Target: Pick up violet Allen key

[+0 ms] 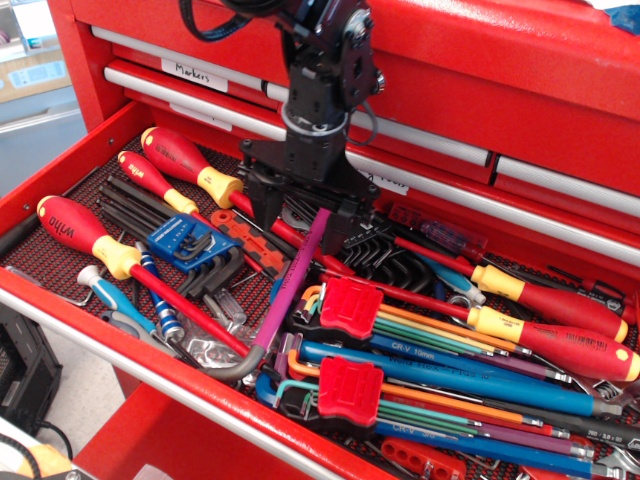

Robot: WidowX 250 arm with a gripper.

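The violet Allen key [290, 285] lies slantwise in the open red drawer [60, 175]. Its magenta shaft runs from under the gripper down to a dark grey bend [232, 368] near the drawer's front edge. It rests on top of other keys and a red screwdriver shaft. My black gripper [305, 222] is low over the key's upper end. It is open, with one finger [262, 210] to the left of the shaft and the other to the right. The key's top tip is partly hidden by the gripper.
Red-and-yellow screwdrivers [185, 165] lie left and right [545, 295]. A blue key holder [185, 245], two red holders [350, 305] with coloured keys, a thick blue key [450, 370] and black key sets [385, 250] crowd around. The cabinet's upper drawers [480, 60] rise behind.
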